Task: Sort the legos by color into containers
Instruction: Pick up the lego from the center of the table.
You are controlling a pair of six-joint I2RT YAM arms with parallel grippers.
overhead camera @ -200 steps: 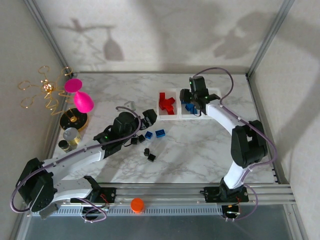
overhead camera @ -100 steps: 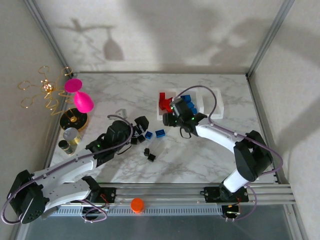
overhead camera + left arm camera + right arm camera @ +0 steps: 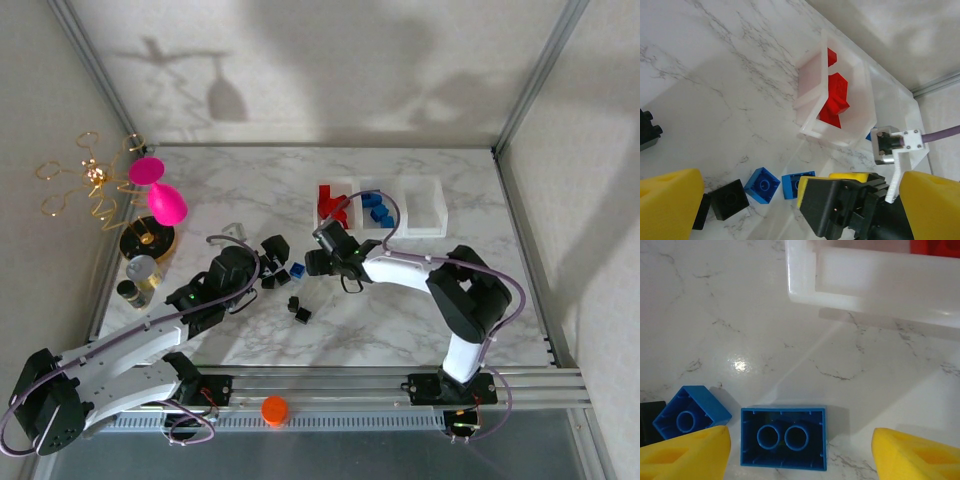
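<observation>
I read the right gripper (image 3: 800, 442) as released: its yellow fingers (image 3: 687, 452) stand wide apart on either side of a blue two-hole brick (image 3: 783, 437) without touching it. This brick lies just in front of the containers (image 3: 880, 282), with a smaller blue brick (image 3: 690, 417) beside it. The left gripper (image 3: 274, 263) is also spread, grasping nothing, farther from the containers. Red legos (image 3: 332, 205) lie in the containers' end bin on the left arm's side; blue legos (image 3: 378, 207) lie in the middle bin.
</observation>
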